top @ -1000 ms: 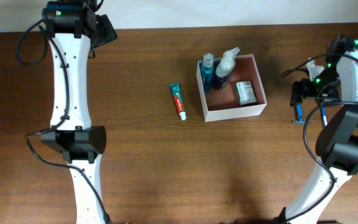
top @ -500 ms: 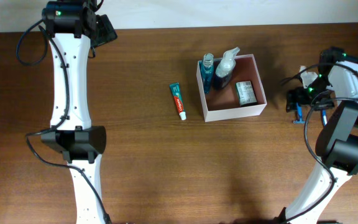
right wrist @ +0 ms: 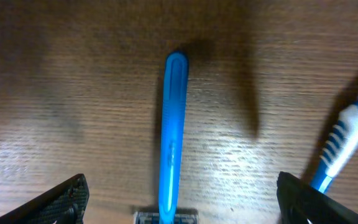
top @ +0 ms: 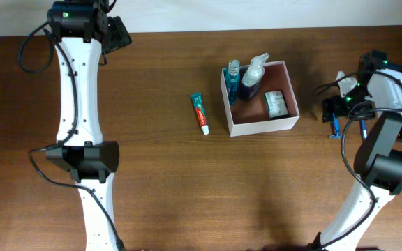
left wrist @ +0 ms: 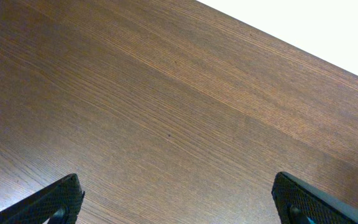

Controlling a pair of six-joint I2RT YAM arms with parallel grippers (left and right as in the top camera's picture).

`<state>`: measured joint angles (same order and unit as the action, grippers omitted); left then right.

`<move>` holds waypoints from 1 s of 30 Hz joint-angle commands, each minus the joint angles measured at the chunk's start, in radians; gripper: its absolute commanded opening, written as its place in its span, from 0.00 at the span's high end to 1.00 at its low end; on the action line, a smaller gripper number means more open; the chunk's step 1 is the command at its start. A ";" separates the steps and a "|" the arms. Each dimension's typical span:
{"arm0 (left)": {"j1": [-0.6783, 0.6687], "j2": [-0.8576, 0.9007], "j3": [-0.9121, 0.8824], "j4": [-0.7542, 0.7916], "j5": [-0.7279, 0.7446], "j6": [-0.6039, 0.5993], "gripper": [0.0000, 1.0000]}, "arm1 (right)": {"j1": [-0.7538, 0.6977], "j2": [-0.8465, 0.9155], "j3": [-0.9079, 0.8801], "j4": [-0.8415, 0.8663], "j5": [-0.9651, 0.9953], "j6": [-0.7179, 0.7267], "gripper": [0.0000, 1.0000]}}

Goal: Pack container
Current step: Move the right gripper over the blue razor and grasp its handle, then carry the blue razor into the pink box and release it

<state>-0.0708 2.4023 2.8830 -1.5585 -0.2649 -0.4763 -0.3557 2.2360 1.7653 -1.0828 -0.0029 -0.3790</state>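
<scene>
The container [top: 265, 126], a square white-walled box with a reddish-brown inside, stands right of the table's middle. It holds a blue bottle [top: 233, 81], a spray bottle [top: 254, 75] and a green-and-white packet [top: 276, 104]. A toothpaste tube [top: 199, 113] lies on the table left of it. A blue razor [top: 336, 128] lies to its right. My right gripper [top: 340, 106] is open just above the razor [right wrist: 173, 124], with a finger on each side and not touching it [right wrist: 182, 205]. My left gripper [top: 120, 32] is open and empty over bare wood at the far left back [left wrist: 179, 199].
A blue-and-white toothbrush [right wrist: 347, 140] lies close beside the razor, at the right of the right wrist view. The table's back edge [left wrist: 303, 43] runs near my left gripper. The right arm's cables [top: 347, 150] hang over the table's right side.
My right arm has come down over the razor. The left arm and the objects have not moved.
</scene>
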 commanded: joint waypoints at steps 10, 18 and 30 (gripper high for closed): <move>0.003 -0.028 -0.003 0.002 0.000 -0.009 0.01 | -0.004 0.061 -0.008 0.034 0.008 -0.010 0.13; 0.003 -0.028 -0.003 0.002 0.000 -0.009 0.01 | -0.004 0.061 -0.008 0.035 0.008 -0.006 0.44; 0.003 -0.028 -0.003 0.002 0.000 -0.009 0.00 | -0.004 0.061 -0.078 0.077 0.016 -0.006 0.54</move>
<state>-0.0708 2.4023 2.8830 -1.5585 -0.2649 -0.4763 -0.3557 2.2723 1.7470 -1.0229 0.0139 -0.3893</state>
